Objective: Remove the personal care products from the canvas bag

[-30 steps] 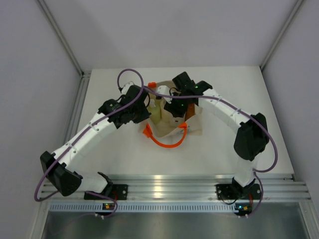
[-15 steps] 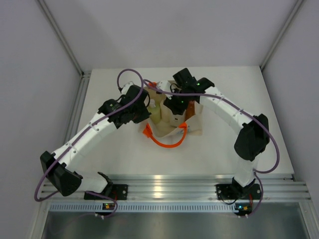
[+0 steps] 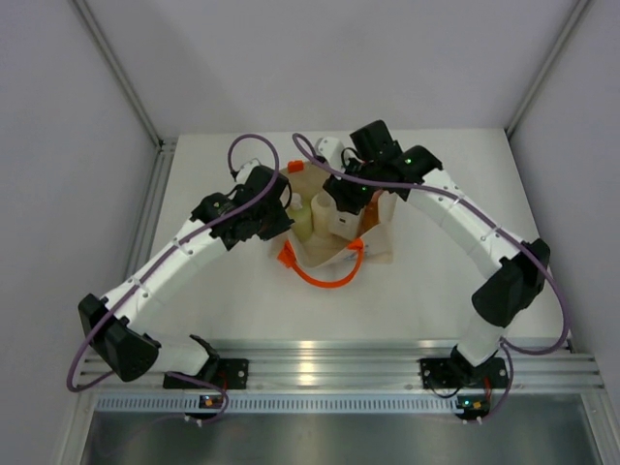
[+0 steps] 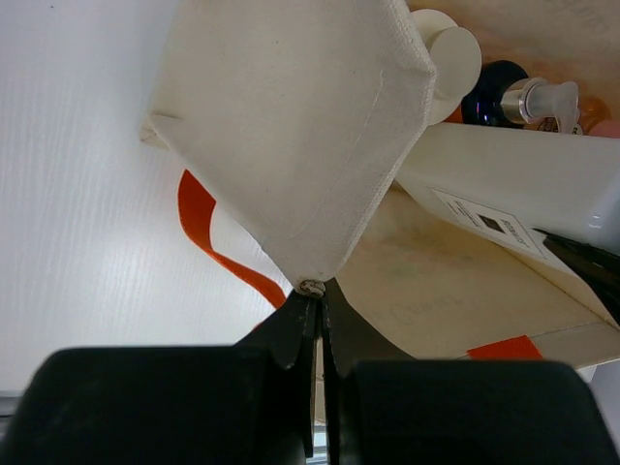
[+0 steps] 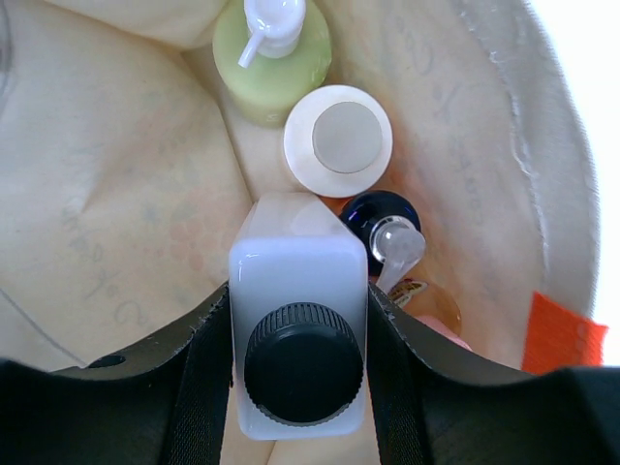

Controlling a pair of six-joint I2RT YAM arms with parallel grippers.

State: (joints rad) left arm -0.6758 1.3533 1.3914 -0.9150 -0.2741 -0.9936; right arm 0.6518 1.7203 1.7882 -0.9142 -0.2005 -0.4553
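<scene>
The canvas bag (image 3: 380, 247) stands mid-table with its mouth open. My left gripper (image 3: 281, 219) is shut on a corner of the bag's rim (image 4: 312, 287) and holds it up. My right gripper (image 5: 298, 329) is shut on the white bottle with the dark cap (image 5: 300, 363), held upright over the bag's mouth (image 3: 341, 221). Still inside the bag are the yellow-green pump bottle (image 5: 271, 68), the cream cylinder (image 5: 338, 140), the dark blue bottle with the clear pump cap (image 5: 380, 215) and the amber bottle with the pink cap (image 5: 438, 312).
An orange loop handle (image 3: 325, 277) lies on the table in front of the bag, and another (image 3: 294, 167) shows at its back left. Grey walls stand on both sides, and an aluminium rail (image 3: 320, 368) runs along the near edge.
My right gripper has risen almost straight up with the white bottle out from among the others. My left arm has not moved.
</scene>
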